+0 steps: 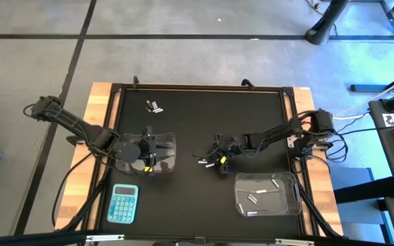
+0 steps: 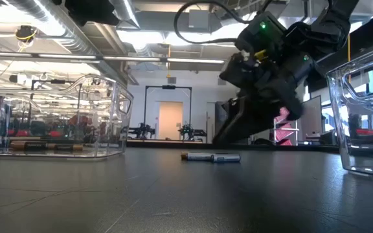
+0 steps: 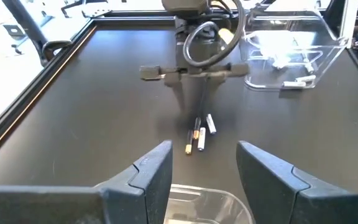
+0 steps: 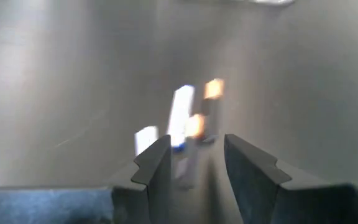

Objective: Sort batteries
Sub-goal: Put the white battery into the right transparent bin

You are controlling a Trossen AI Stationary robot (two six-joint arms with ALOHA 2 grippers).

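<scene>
A small cluster of batteries (image 1: pixel 204 161) lies mid-table, silvery-white and dark with orange ends; it also shows in the low view (image 2: pixel 211 156) and the left wrist view (image 3: pixel 197 134). My right gripper (image 1: pixel 219 160) is low over this cluster and open (image 4: pixel 194 158), its fingers standing on either side of a dark battery (image 4: pixel 194 127). My left gripper (image 1: pixel 150 154) hovers open (image 3: pixel 204 168) over the left clear tub (image 1: pixel 164 145), which holds dark batteries (image 2: pixel 44 146). The right clear tub (image 1: pixel 289 205) holds silvery batteries (image 1: pixel 255 198). Four more batteries (image 1: pixel 154 106) lie near the far edge.
A blue calculator (image 1: pixel 124 203) sits near the near-left corner. The black mat has a raised rim (image 1: pixel 197 87) on a wooden table. Cables trail off the right edge (image 1: pixel 334 137). Bare mat lies between the two tubs and toward the far side.
</scene>
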